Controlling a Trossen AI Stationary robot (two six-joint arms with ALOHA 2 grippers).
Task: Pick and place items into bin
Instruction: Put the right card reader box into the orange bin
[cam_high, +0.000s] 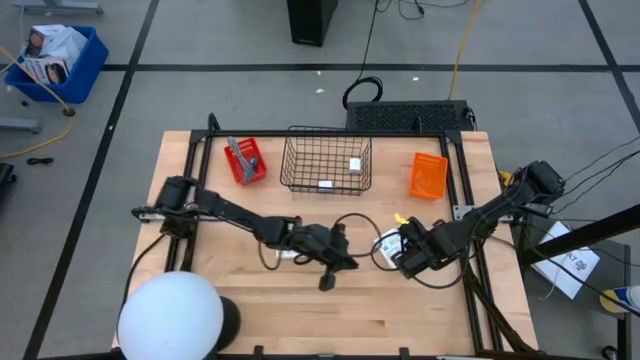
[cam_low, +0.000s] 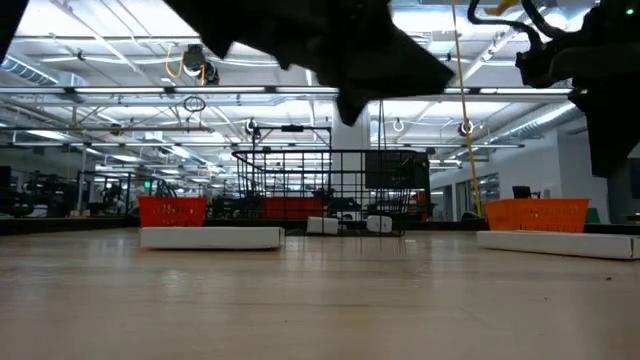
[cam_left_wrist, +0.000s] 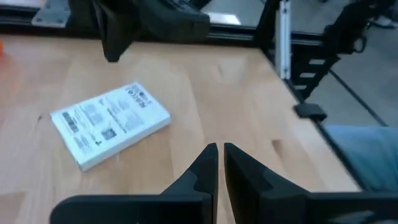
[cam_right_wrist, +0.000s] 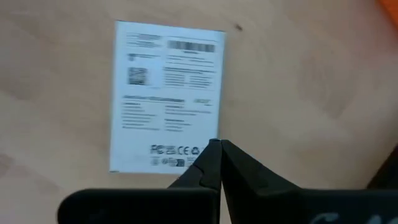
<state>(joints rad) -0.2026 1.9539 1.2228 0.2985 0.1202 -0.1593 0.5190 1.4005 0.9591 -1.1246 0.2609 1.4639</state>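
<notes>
Two flat white printed packets (cam_right_wrist: 166, 93) (glossy, perhaps cardboard) on wood.

Both arms are matte black — chunky jointed segments that narrow toward the wrists. The left arm (cam_high: 225, 208) is a chain of blocky links running out from a squat dark base, and a thin black cable loops loosely off it near the wrist. The right arm (cam_high: 500, 207) looks the same, with a bundle of dark cables trailing off its base. Up close, each gripper ends in two slim, tapered black fingers (cam_left_wrist: 206, 168) — smooth, wedge-shaped, mounted on a broad dark crossbar (cam_right_wrist: 155, 202).
</notes>
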